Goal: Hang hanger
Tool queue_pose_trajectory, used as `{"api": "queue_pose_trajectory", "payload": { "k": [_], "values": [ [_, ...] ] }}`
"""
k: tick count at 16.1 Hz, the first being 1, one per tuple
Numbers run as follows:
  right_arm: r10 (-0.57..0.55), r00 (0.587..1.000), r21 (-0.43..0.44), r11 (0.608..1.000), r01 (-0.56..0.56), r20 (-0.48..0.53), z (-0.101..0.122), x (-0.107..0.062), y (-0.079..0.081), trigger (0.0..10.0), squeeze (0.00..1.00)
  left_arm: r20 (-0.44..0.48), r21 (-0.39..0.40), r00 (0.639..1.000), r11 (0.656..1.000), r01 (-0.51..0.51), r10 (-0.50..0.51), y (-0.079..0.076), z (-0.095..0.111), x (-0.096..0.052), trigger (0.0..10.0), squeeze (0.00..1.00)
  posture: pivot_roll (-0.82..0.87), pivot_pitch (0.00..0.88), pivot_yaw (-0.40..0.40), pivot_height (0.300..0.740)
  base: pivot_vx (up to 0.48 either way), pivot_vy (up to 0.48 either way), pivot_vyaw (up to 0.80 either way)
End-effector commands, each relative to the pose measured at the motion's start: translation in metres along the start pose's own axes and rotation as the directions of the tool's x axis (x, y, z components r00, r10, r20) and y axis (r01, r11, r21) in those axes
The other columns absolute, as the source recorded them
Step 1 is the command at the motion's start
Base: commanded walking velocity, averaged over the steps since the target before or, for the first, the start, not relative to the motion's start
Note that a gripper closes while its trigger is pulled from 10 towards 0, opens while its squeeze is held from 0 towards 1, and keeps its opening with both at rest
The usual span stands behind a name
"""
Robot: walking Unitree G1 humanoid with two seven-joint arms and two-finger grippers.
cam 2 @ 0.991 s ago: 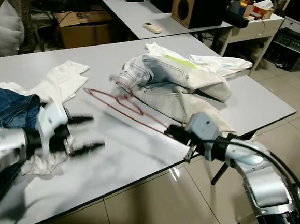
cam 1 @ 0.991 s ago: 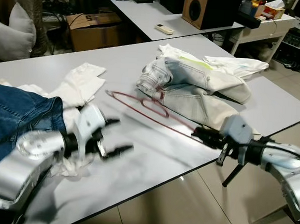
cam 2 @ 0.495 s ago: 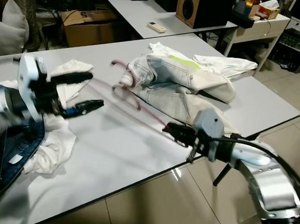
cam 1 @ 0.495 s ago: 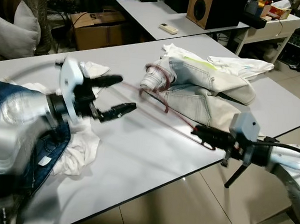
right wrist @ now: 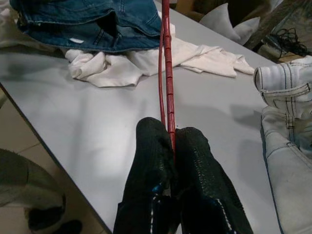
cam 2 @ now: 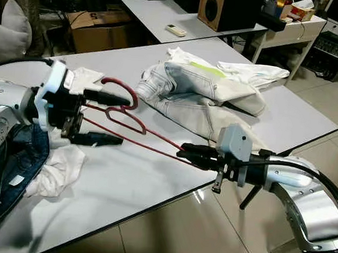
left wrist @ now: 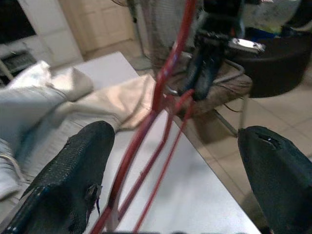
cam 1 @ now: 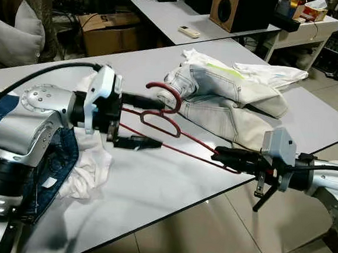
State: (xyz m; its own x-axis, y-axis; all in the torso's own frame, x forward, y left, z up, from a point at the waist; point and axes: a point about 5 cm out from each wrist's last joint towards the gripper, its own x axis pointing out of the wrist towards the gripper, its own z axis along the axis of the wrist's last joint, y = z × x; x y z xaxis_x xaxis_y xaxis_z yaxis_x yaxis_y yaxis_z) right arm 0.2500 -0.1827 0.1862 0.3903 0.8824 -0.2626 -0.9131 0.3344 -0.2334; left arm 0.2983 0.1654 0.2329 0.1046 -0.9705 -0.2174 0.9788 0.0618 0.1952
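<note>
We see our right gripper (cam 1: pixel 222 158) clamped tight on one end of the red hanger (cam 1: pixel 176 140), its two black fingers (right wrist: pixel 156 161) pressed together with the red wire pinched between them. That end sits just past the near edge of the grey desk (cam 1: pixel 153 184), and the hanger is raised off the desk surface, slanting up toward our left side.

Our left gripper (cam 1: pixel 149 122) is wide open at the hook end of the hanger. Its upper finger (cam 1: pixel 141 102) lies just under the curved hook, and its lower finger (cam 1: pixel 137 141) sits below the hanger's wires, so those wires pass through the gap between the two. In the left wrist view the red wires run between the two spread fingertips (left wrist: pixel 80 170); we cannot tell whether either finger actually touches the wire.

We count one hanger and two grippers. On the desk there are two pairs of jeans: a pale washed pair (cam 1: pixel 218 101) just behind the hook, and a dark blue pair (cam 1: pixel 52 164) under our left arm. One white cloth (cam 1: pixel 92 167) is crumpled beside the dark jeans, and another white garment (cam 1: pixel 267 72) lies behind the pale pair.
</note>
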Motion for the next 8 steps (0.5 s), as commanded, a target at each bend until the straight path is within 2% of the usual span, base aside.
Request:
{"api": "queue_pose_trajectory", "payload": {
  "k": [1,2,8],
  "values": [
    [0.001,1.000,-0.026,1.000,-0.001,0.011,0.008,-0.005,0.000,0.0,0.00,-0.018,0.017,1.000,1.000,0.013,-0.013,0.003,0.002,-0.001,4.8,0.00,-0.17,0.000,0.042,0.740,0.000,0.000,0.00],
    [0.005,1.000,-0.029,1.000,-0.005,0.000,0.007,-0.007,0.002,0.0,0.00,-0.002,0.005,0.999,0.999,0.032,-0.032,0.007,0.001,-0.002,0.0,0.00,-0.17,0.000,0.044,0.740,0.000,0.000,0.00],
    [0.005,1.000,-0.023,1.000,-0.005,-0.004,0.006,-0.008,0.002,0.0,0.00,-0.031,0.009,0.999,1.000,0.013,-0.013,0.016,-0.004,-0.014,0.0,0.00,-0.17,0.000,0.045,0.740,0.000,0.000,0.00]
  ]
}}
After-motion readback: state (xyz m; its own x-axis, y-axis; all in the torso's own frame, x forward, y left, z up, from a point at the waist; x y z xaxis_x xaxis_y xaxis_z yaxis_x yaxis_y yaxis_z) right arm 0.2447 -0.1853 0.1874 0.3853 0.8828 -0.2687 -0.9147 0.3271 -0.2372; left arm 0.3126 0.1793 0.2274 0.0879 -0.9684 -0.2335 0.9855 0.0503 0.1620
